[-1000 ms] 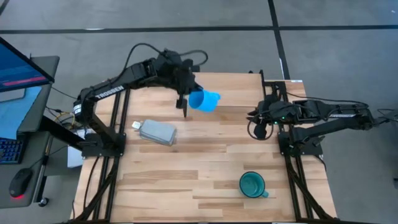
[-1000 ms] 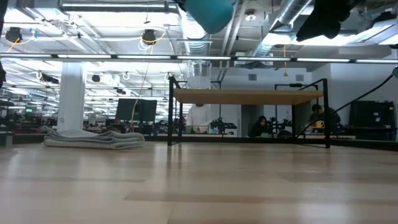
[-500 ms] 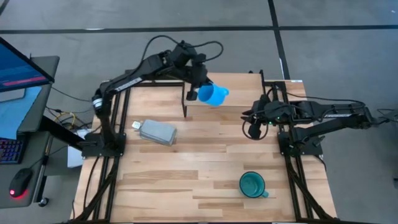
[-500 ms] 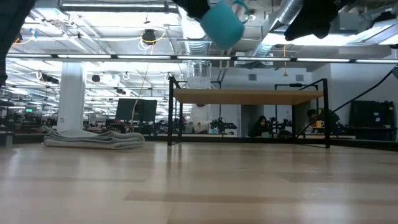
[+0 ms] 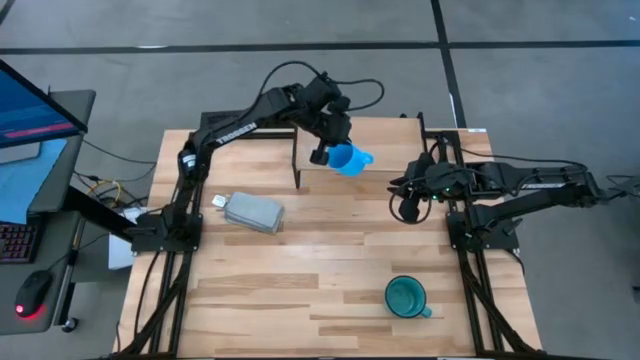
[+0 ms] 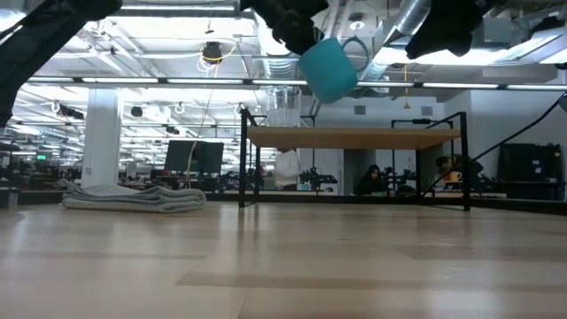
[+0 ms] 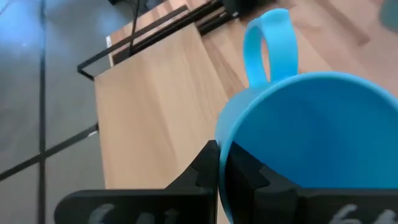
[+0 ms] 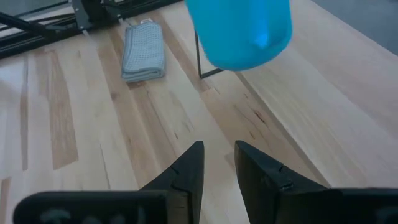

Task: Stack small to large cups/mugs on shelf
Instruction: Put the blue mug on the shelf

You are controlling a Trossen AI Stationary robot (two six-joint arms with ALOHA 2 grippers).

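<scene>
L tool (image 7: 219,180) clamped on blue mug (image 5: 347,159) rim above shelf (image 6: 354,136); stiff, light, likely slick, so rim grip OK; R tool (image 8: 216,163) part-open, empty.

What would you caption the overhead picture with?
Left pincer carries the blue mug above the small wooden shelf, right arm waiting nearby.

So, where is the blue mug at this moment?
In the high view the blue mug hangs in the air at the far middle of the table, gripped at its rim by the left gripper, above the shelf.
</scene>
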